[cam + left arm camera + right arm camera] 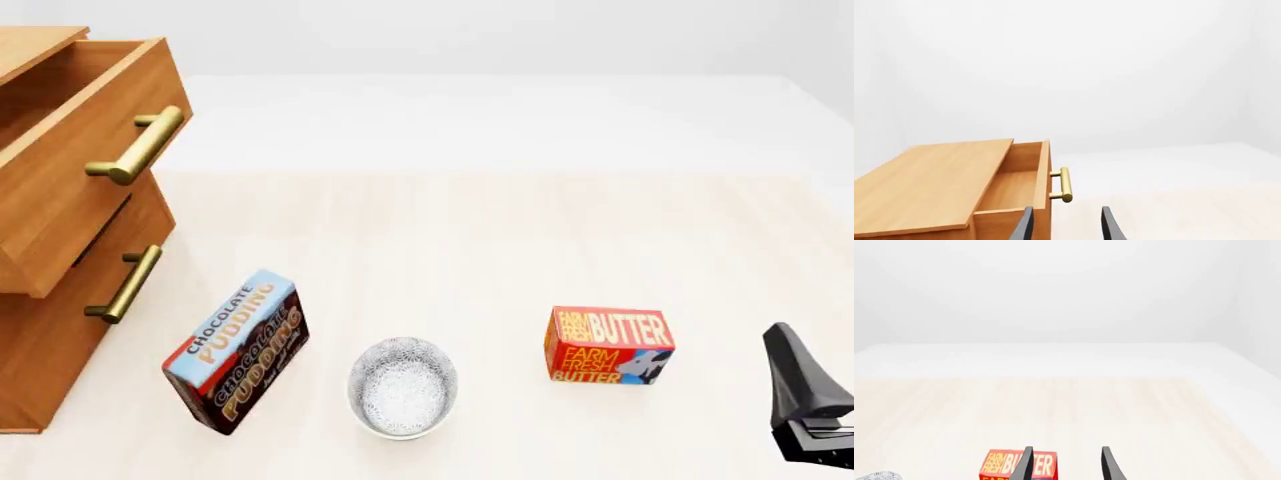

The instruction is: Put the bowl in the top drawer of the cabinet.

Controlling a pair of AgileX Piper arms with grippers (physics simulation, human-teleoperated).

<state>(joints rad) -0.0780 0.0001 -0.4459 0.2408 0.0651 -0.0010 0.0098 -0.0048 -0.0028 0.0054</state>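
Wooden cabinet stands at 9 o'clock in my front view, its top drawer pulled out and showing a bare wood interior; the lower drawer sits closed beneath it, each with a brass handle. I see the bowl upright on the table at 6 o'clock, well apart from the cabinet. A pudding box stands tilted just beside the bowl toward 8 o'clock, not touching it. A butter box stands upright near the bowl toward 4 o'clock. My right gripper is at the 4 o'clock edge of the front view, beyond the butter box; in its wrist view the fingers are spread apart with nothing between them, and the butter box lies past one finger. My left gripper shows only in its wrist view, fingers likewise parted and empty, pointing toward the open drawer front.
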